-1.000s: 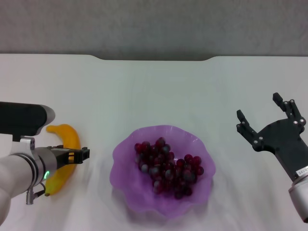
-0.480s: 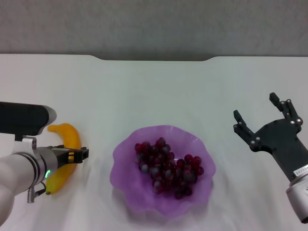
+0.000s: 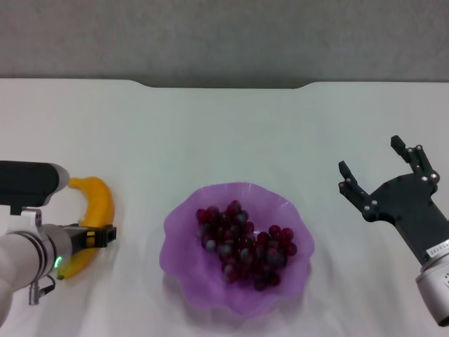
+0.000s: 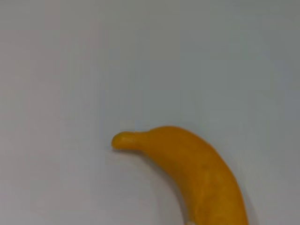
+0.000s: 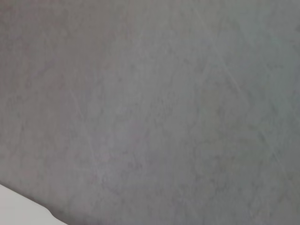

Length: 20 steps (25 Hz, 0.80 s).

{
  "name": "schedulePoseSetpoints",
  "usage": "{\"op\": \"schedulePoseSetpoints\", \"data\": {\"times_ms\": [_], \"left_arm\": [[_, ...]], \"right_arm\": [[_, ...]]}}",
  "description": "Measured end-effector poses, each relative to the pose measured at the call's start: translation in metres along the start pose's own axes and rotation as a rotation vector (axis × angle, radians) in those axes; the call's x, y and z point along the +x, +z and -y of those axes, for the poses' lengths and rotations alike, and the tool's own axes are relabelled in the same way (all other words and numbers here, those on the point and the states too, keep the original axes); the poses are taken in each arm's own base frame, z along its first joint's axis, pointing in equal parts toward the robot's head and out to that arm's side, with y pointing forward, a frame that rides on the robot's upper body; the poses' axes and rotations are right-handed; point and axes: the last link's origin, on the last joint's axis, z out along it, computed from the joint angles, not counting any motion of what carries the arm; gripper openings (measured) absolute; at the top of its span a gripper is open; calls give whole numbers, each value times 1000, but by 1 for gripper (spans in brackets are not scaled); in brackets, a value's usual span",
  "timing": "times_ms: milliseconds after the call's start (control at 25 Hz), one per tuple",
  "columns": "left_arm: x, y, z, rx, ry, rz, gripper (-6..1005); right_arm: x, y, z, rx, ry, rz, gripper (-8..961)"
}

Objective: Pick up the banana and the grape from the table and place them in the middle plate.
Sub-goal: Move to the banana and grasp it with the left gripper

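The yellow-orange banana (image 3: 102, 200) lies on the white table (image 3: 224, 133) at the left, left of the plate. It also shows in the left wrist view (image 4: 201, 173), lying flat on the table. My left gripper (image 3: 98, 236) is low over the banana's near half, pointing towards the plate. The bunch of dark red-purple grapes (image 3: 242, 246) lies inside the light-purple scalloped plate (image 3: 179, 217) at the front centre. My right gripper (image 3: 370, 156) is open and empty, held up to the right of the plate.
The table's notched far edge (image 3: 224, 86) runs along the back, with a grey wall behind it. The right wrist view holds only a grey surface and a bit of the white table.
My left gripper has drawn back to the left along the banana. My right gripper has shifted slightly left. The banana has shifted slightly left; the grapes and plate have not moved.
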Motion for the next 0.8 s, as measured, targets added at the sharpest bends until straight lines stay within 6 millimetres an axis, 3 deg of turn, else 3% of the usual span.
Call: {"op": "schedulePoseSetpoints", "data": {"times_ms": [560,760,800], "left_arm": [[4,-8,1,-20,-27,-60,664],[3,-8,2,-18,-26,-60,478],[3,-8,2,-18,-24,-60,478]], "right_arm": [[2,-2,1,2,-8,-6,892],[1,-1,0,0,-9,-3,892],[1,-1,0,0,-9,-3,892]]}}
